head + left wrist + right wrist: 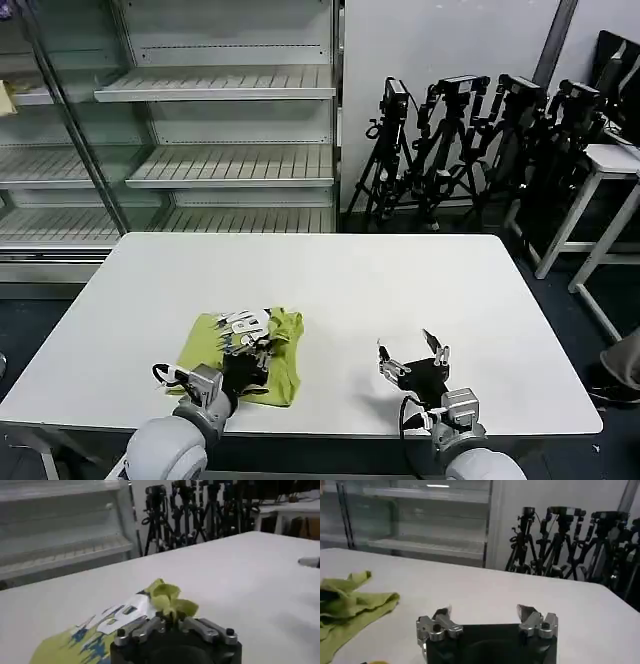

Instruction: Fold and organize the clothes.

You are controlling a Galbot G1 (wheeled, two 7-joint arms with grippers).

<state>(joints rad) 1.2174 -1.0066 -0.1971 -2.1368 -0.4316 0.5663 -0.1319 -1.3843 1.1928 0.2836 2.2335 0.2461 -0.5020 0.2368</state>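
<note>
I am working at a white table (330,290), with my two arms reaching in from its near edge. The lime shirt (275,360), a short folded bundle of thin yellow-green fabric carrying a white and blue printed patch on its upper face, is lying on the table's near left portion, well inside the edges. My left gripper (243,352) is sitting directly on this bundle; in the left wrist view the left gripper (170,621) is pinching a raised tuft of the shirt (167,600) between its drawn-together fingertips, so that the cloth is bunching up just beyond the metal fingers (131,631), while the printed patch is spreading flat on the side nearer the shelving. My right gripper (413,356) is hovering well above bare tabletop on the near right, well apart from the shirt, with its jaws standing wide and nothing between them; in the right wrist view the right gripper (485,619) is showing two separated fingers (534,620) above the white surface (480,592), and a rumpled edge of the shirt (350,602) is lying off to one side, not touching them. Behind the table, glass-fronted shelving (210,120) is standing along the left of the room, and a cluster of black tripods (470,140) is leaning against the wall on the right.
</note>
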